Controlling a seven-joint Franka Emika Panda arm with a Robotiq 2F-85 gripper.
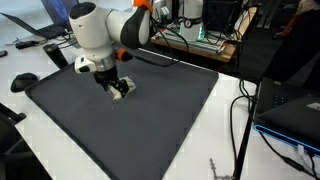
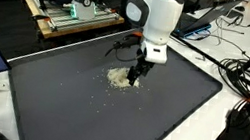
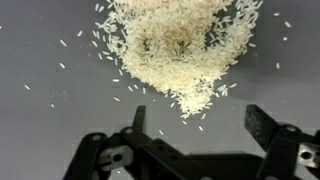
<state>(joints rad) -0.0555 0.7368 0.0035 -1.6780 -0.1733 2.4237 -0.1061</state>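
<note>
A loose pile of white rice grains (image 3: 175,45) lies on a dark grey mat (image 3: 50,120). In the wrist view the pile fills the upper middle, with stray grains scattered around it. My gripper (image 3: 195,120) hangs just above the mat, its two black fingers spread wide apart and nothing between them. The pile sits just beyond the fingertips. In an exterior view the gripper (image 2: 136,77) points down at the pile (image 2: 119,78) near the mat's middle. In an exterior view the gripper (image 1: 120,90) hides most of the rice.
The dark mat (image 1: 150,120) covers a white table (image 1: 235,135). Cables (image 2: 249,85) lie along the table edge beside the mat. A wooden pallet with equipment (image 2: 68,15) stands behind the mat. A black round object (image 1: 22,81) lies off the mat's corner.
</note>
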